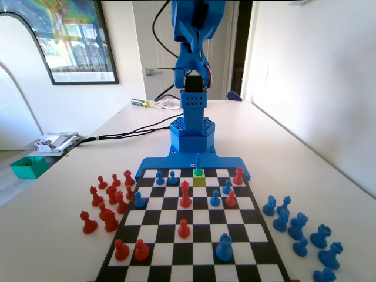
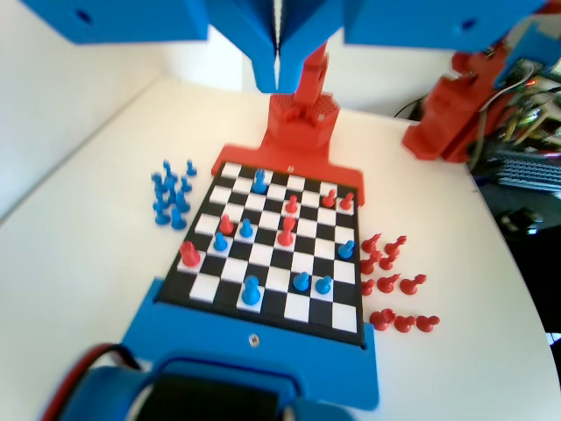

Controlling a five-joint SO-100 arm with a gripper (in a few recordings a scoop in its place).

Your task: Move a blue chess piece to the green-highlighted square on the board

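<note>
1. End effector (image 2: 279, 66): in the wrist view its two blue jaws hang from the top edge, pressed together with only a thin slit between them. Nothing held. It sits high above the board.
2. Blue arm (image 1: 192, 70): in the fixed view it stands upright at the far end of the board, upper part cut off by the top edge.
3. Blue chess piece (image 1: 198, 162): slim, narrow top, upright. In the fixed view it stands at the far end of the green-highlighted square (image 1: 200, 180), at the square's far edge next to the blue plate; whether its base is fully on the square, can't tell.
4. Green square is in the far rows of the board (image 1: 194, 249), just right of centre in the fixed view.
5. On the board, fixed view: mixed red and blue pieces. A tall red piece (image 1: 185, 194) is near the green square, just left and nearer the camera. A large round-headed blue piece (image 1: 224, 247) stands in the near rows.
6. Off the board on the counter (image 1: 305, 158), fixed view: cluster of red pieces (image 1: 108, 200) to the left, cluster of blue pieces (image 1: 302, 232) to the right.
7. Wrist view is blurred; the slim piece can't be picked out there with confidence.
</note>
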